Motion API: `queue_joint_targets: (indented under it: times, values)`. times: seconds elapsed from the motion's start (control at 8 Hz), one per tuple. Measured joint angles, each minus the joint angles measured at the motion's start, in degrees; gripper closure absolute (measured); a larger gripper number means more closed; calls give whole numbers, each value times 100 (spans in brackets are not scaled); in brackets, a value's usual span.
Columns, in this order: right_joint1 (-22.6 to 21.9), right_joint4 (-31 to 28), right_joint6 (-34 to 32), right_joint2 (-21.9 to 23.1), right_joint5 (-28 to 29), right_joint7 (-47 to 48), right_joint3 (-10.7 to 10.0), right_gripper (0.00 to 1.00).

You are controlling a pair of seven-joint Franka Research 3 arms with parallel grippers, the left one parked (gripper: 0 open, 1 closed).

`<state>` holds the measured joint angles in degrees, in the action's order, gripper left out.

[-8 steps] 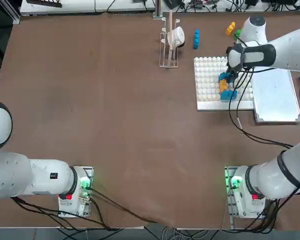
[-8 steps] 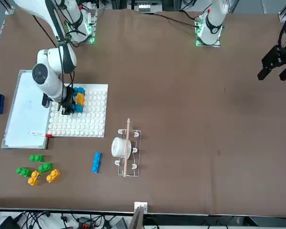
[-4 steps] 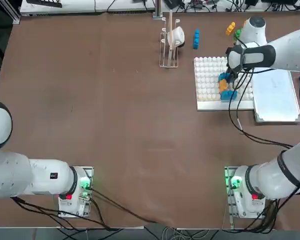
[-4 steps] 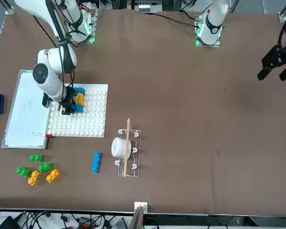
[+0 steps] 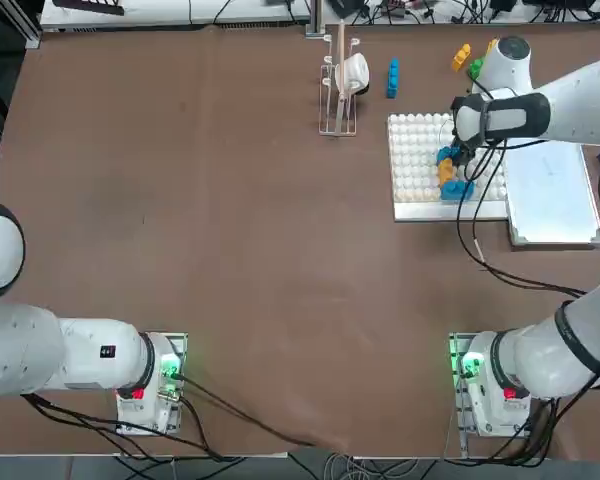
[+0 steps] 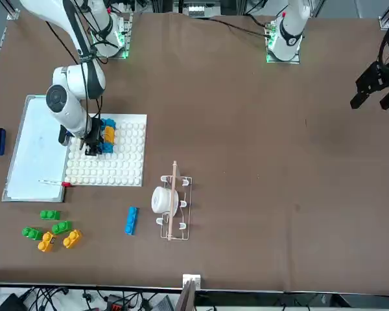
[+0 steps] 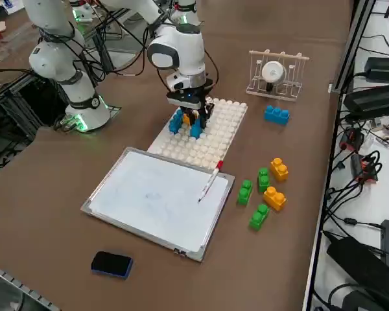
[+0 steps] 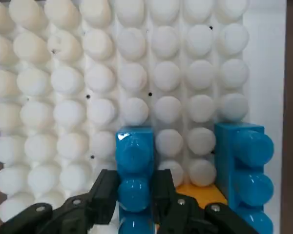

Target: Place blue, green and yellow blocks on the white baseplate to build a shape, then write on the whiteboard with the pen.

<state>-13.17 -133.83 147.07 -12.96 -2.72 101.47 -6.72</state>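
I see my right gripper [image 8: 135,195] down on the white baseplate [image 8: 53,122], its fingers [image 8: 105,190] squeezed narrow around a blue block [image 8: 134,170]. My side camera shows the pen [image 7: 209,181] on the whiteboard [image 7: 149,201], plus loose blocks [image 7: 266,191] nearby.
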Motion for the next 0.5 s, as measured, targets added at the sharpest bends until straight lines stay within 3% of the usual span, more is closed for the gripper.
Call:
queue_joint_targets:
  times: [0.38, 0.5]
  values:
    - [2, -60, 92, 26, 0, 3, -4, 59]
    - [7, -63, 173, -28, 0, 34, -35, 44]
